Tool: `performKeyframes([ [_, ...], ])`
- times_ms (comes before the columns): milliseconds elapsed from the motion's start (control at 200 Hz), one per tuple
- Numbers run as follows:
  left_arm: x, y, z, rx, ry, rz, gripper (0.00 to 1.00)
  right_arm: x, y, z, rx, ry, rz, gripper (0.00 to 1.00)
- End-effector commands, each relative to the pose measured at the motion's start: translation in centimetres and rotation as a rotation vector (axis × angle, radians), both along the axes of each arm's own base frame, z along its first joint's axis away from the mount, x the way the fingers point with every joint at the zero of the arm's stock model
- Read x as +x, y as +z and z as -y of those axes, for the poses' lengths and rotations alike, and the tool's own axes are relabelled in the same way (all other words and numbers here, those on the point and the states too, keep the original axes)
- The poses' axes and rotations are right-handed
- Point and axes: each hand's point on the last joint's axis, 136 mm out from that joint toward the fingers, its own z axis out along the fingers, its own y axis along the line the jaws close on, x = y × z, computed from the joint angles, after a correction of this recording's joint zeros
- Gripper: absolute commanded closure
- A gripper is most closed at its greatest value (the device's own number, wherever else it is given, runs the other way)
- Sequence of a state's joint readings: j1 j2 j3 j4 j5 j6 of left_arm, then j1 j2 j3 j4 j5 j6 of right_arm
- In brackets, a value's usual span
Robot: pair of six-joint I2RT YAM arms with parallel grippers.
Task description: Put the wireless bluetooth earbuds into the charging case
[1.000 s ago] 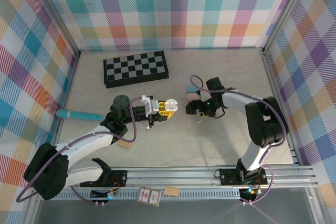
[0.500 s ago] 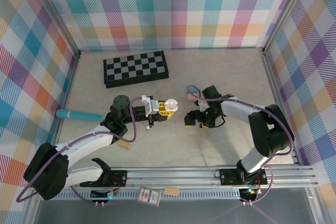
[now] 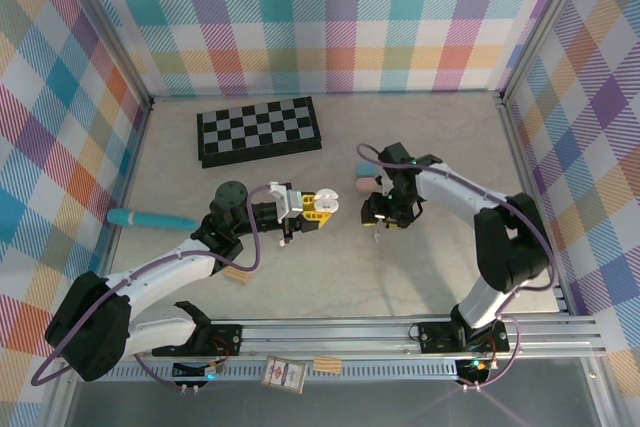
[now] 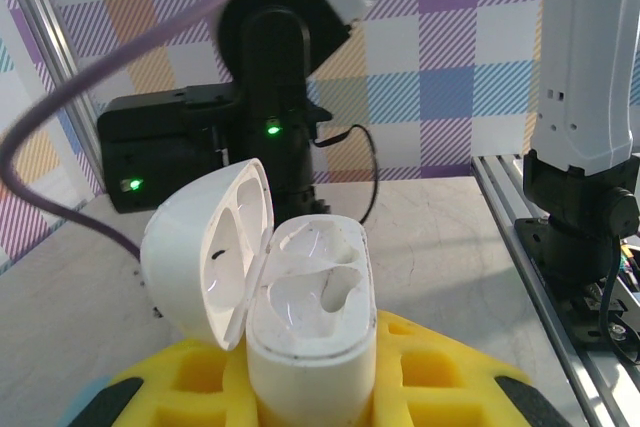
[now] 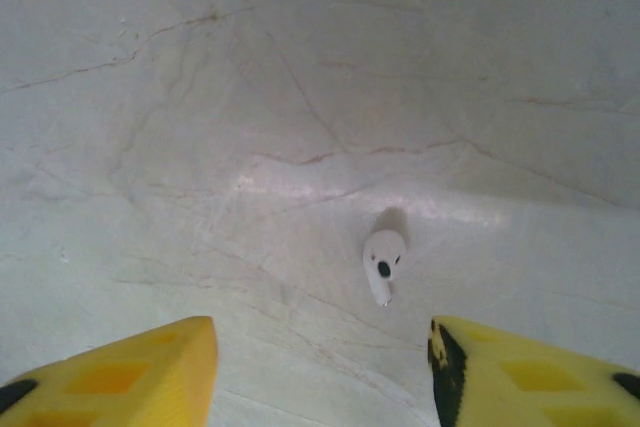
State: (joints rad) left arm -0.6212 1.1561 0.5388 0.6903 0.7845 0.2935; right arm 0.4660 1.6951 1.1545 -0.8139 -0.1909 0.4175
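My left gripper (image 3: 318, 205) is shut on a white charging case (image 4: 310, 317), held upright between its yellow fingers (image 4: 430, 367). The case's lid (image 4: 205, 252) is flipped open to the left, and both sockets look empty. A single white earbud (image 5: 384, 259) lies on the table, stem towards me, just ahead of my right gripper (image 5: 320, 367). That gripper is open, its yellow fingers apart with nothing between them. In the top view the right gripper (image 3: 380, 213) hangs right of the case, with the earbud (image 3: 376, 235) just below it.
A pink pebble-like case (image 3: 360, 185) and a light blue one (image 3: 367, 167) lie just behind the right gripper. A folded chessboard (image 3: 259, 130) sits at the back, a teal object (image 3: 152, 218) at the left, and a small tan block (image 3: 237, 275) by the left arm.
The right gripper swung towards the near edge, then back up and right over the earbud, and its jaws have narrowed. The left arm and the case have not moved.
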Motion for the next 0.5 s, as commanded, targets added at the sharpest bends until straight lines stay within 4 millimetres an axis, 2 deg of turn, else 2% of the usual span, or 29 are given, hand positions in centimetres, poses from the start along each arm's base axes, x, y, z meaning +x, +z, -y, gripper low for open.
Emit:
performKeyframes([
  [0, -0.9, 0.5, 0.2, -0.006, -0.045, 0.033, 0.85, -1.1, -0.7, 1.0, -0.092, -0.004, -0.132, 0.47],
  [80, -1.1, 0.7, 0.3, -0.009, -0.052, 0.04, 0.85, -1.1, -1.1, 1.0, -0.108, 0.009, -0.173, 0.52],
  [235, -1.1, 0.7, 0.4, -0.008, -0.059, 0.04, 0.85, -0.8, -1.7, 1.0, -0.14, 0.033, -0.214, 0.56],
  [495, -1.1, 0.8, 0.5, -0.01, -0.075, 0.033, 0.85, -0.3, -3.0, 0.5, -0.156, 0.048, -0.277, 0.59],
])
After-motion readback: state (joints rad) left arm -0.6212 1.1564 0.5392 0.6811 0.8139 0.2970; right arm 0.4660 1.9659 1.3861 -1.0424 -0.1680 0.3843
